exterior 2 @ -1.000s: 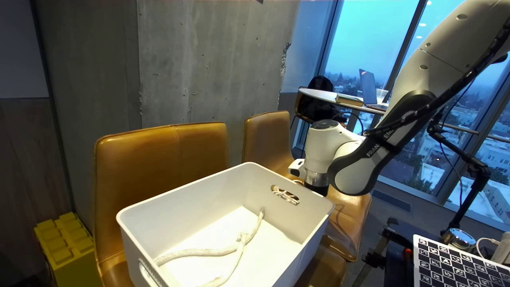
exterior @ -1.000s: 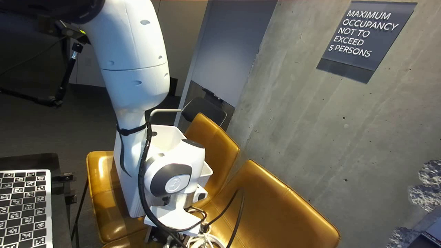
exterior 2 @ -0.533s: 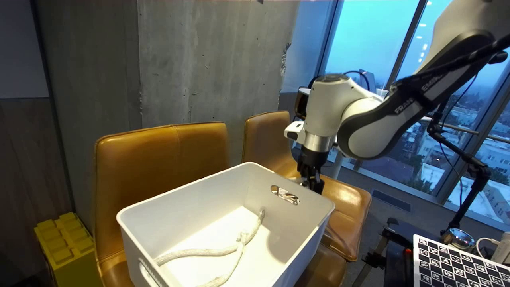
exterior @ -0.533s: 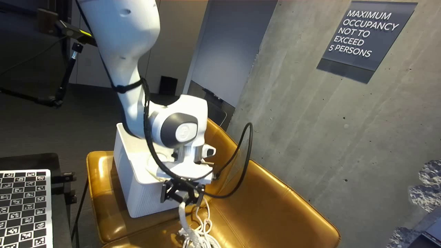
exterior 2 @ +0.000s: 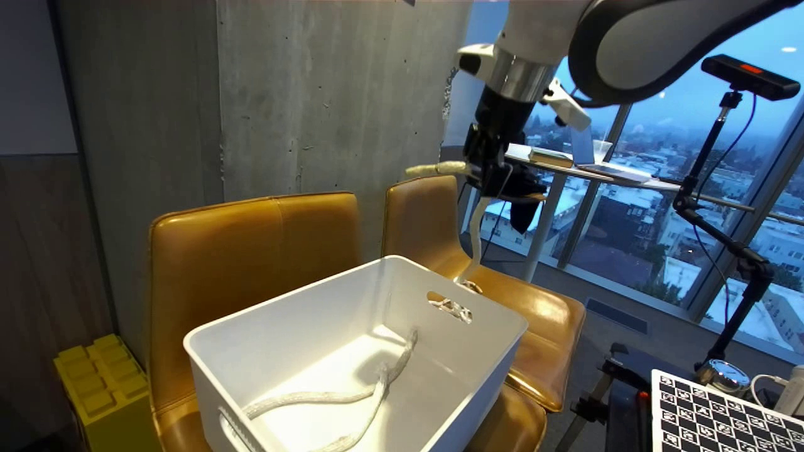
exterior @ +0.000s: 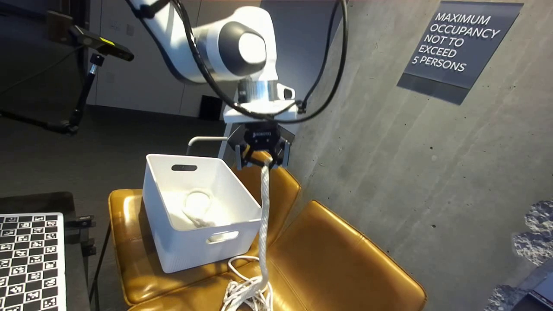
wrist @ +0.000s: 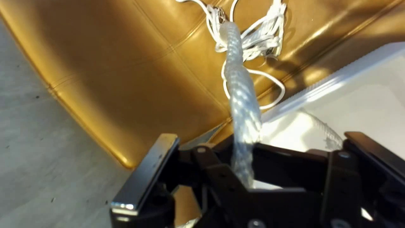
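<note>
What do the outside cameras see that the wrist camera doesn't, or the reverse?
Exterior views only: the arm and patterned board in both, a wall sign in an exterior view, windows in an exterior view.
Wrist view only: no extra object I can make out, just a close look past the gripper.
Shared: that gripper holding a white rope, tangled cord, tan chair, white box.

A glossy tan leather-look chair (exterior: 127, 246) carries an open-topped white plastic storage bin (exterior: 194, 255), standing upright on its seat. Close beside it is a matching chair (exterior: 341, 255) with stitched seams; on its seat lies a loose tangle of thin white cord (wrist: 261, 41), one loop spread near the bin, and the lower part of a thicker braided white rope (exterior: 264, 224) rests among the cord.
</note>
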